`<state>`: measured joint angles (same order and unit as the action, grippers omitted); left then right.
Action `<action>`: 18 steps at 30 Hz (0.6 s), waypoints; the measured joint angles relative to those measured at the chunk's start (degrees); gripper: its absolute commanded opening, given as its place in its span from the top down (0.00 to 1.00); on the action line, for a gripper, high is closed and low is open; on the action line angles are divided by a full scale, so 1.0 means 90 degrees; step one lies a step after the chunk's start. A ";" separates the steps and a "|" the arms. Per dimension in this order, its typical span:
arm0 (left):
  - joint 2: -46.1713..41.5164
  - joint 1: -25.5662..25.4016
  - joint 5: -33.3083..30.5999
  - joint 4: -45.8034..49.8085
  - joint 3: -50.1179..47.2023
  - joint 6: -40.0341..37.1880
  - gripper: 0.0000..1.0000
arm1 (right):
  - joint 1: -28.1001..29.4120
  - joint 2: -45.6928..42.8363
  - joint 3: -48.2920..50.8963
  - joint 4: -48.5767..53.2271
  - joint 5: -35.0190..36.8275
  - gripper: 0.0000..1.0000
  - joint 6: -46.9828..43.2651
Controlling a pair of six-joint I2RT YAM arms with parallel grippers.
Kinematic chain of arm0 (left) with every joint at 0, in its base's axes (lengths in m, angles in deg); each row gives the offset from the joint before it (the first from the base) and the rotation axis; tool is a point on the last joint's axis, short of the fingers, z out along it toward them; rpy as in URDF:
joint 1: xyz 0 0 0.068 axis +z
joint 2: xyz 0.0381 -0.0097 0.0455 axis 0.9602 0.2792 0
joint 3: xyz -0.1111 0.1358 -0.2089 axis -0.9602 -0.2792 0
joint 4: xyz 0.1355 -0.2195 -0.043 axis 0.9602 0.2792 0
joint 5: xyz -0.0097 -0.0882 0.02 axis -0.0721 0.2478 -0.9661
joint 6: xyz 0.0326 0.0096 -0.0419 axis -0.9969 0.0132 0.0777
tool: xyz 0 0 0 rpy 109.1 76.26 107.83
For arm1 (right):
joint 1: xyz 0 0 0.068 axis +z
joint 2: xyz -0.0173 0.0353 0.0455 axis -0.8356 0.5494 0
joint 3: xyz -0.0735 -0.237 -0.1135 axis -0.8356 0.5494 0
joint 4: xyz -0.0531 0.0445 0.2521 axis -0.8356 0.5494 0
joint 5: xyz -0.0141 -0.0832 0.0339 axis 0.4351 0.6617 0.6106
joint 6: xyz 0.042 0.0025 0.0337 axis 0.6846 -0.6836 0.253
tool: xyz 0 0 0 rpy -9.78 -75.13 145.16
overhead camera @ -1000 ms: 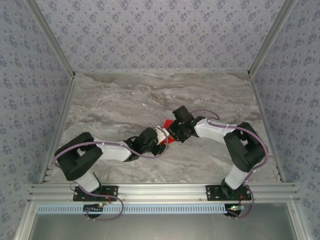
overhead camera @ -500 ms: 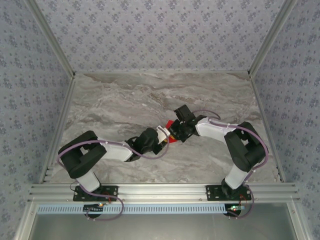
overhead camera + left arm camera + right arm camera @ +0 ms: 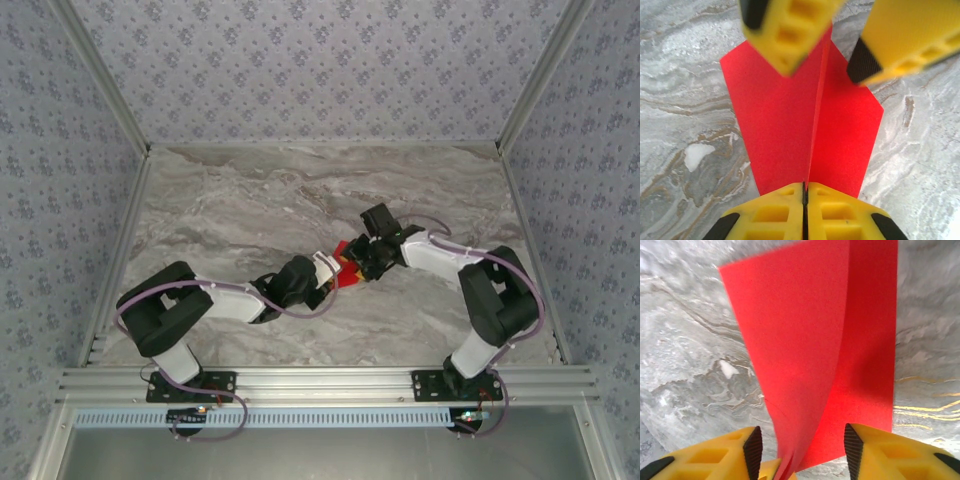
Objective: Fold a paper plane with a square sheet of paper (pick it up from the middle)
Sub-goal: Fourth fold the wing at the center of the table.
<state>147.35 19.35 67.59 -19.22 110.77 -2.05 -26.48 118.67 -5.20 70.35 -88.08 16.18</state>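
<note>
At the left, left claw (image 3: 805, 194): clenched; its two pads meet on the near end of the raised centre crease and pinch the sheet there.
Red paper (image 3: 780, 130): runs straight ahead of the left claw's tips toward the right claw. One flap spreads to each side of the crease, and the far corners are cut on a slant.
Marble tabletop (image 3: 685, 100): lies beneath both claws. Whether the flap edges rest on it cannot be told.
Right claw (image 3: 360, 260): released; its fingers (image 3: 785, 30) stand apart, one to each side of the crease, at the end of the sheet farthest from the left claw. In the right wrist view the paper rises through the gap between the pads, and no pinch is seen.
Done, as judged: the sheet is lifted and carries a centre fold, and probably angled corner folds too.
Left, as judged: the flaps are wide, so the narrowing wing folds that make a slim dart seem outstanding. The task looks roughly midway.
</note>
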 measured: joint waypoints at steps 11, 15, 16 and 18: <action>0.0000 0.0000 0.0673 0.0617 0.0299 0.1331 0.95 | -0.0733 -0.1418 0.0872 -0.0197 -0.0022 0.39 -0.1319; 0.0000 0.0000 0.0840 0.0865 0.0510 0.1984 0.96 | -0.0777 -0.1651 0.1207 -0.0401 -0.0104 0.40 -0.1637; 0.0000 0.0000 0.0884 0.0920 0.0561 0.2164 0.96 | -0.0777 -0.1702 0.1309 -0.0510 -0.0155 0.40 -0.1702; 0.0000 0.0005 0.0964 0.0996 0.0636 0.2523 0.97 | -0.0775 -0.1766 0.1489 -0.0712 -0.0262 0.42 -0.1807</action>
<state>147.35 19.40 76.26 -10.26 116.50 20.65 -33.45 102.78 8.20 63.94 -90.44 -0.08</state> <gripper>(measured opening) 0.054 0.595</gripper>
